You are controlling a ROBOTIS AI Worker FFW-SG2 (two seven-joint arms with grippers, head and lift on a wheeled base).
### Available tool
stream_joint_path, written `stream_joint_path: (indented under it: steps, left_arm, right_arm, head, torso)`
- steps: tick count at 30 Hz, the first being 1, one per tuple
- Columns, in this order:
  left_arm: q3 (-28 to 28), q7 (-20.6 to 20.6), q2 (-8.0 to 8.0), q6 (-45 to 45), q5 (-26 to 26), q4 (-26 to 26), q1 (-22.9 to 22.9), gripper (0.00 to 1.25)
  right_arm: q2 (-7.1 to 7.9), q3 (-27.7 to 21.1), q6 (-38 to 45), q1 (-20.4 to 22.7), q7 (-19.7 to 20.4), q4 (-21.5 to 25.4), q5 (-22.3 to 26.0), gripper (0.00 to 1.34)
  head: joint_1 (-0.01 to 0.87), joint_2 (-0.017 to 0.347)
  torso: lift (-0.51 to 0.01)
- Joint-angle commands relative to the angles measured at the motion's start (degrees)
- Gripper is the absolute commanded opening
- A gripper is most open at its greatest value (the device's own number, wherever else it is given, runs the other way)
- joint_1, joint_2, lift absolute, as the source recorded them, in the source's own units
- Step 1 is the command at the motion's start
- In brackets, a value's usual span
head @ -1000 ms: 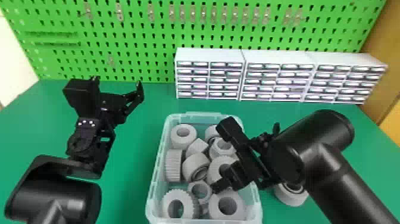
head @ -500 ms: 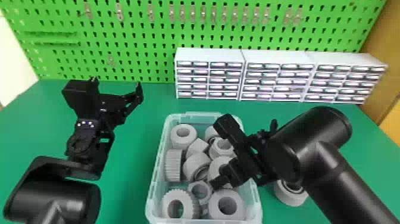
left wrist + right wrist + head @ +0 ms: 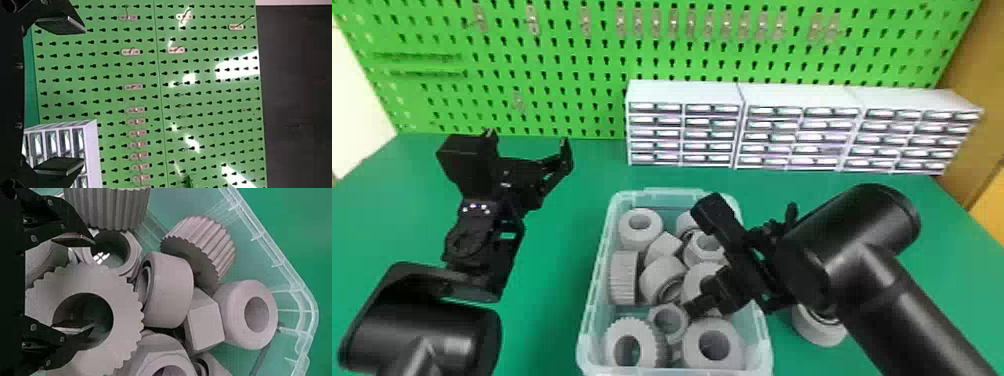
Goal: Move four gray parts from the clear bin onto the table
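Observation:
In the head view, my right gripper point(image 3: 717, 292) is over the right side of the clear bin point(image 3: 597, 280), which holds several gray parts point(image 3: 639, 227). My right gripper point(image 3: 94, 282) stands open in the right wrist view; its fingers lie apart across one edge of a large toothed gray part point(image 3: 121, 293), one overlapping the central hole, the other past the teeth. Another gray part point(image 3: 819, 330) rests on the table right of the bin, partly hidden by the right arm. My left gripper point(image 3: 527, 142) is parked open above the table's left side; the left wrist view shows this gripper point(image 3: 74, 96) facing the pegboard.
White drawer cabinets point(image 3: 684, 120) line the back of the green table point(image 3: 552, 320), right of centre. Behind them rises a green pegboard point(image 3: 557, 65) with small metal hooks. The bin's walls stand close around the right gripper.
The right arm and gripper have shifted slightly to the left over the bin. The left arm looks unchanged.

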State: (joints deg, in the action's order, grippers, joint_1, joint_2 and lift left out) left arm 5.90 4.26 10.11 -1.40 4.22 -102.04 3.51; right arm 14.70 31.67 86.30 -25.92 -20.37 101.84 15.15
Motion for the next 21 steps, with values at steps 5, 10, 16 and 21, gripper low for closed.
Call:
stream_joint_path:
  steps: [5, 10, 16, 21]
  left_arm:
    - [-0.01, -0.04, 0.00, 0.00, 0.00, 0.00, 0.01, 1.14]
    - [-0.01, -0.04, 0.00, 0.00, 0.00, 0.00, 0.01, 1.14]
    - [0.07, 0.04, 0.00, 0.00, 0.00, 0.00, 0.01, 1.14]
    - [0.07, 0.04, 0.00, 0.00, 0.00, 0.00, 0.01, 1.14]
  right_arm:
    - [-0.81, 0.76, -1.13, 0.52, -8.98, -0.50, -11.19, 0.81]
    - [-0.99, 1.02, -1.40, 0.61, -11.18, -0.76, -13.30, 0.81]
    - [-0.99, 0.76, -2.45, 1.05, -11.62, -1.02, -13.74, 0.80]
    - [-1.07, 0.59, -2.89, 1.14, -11.71, -1.55, -13.83, 0.75]
  head:
    - [0.678, 0.034]
    - [0.678, 0.034]
    - [0.678, 0.034]
    - [0.678, 0.034]
  torso:
    - [-0.050]
    - [-0.050]
    - [-0.050]
    - [-0.050]
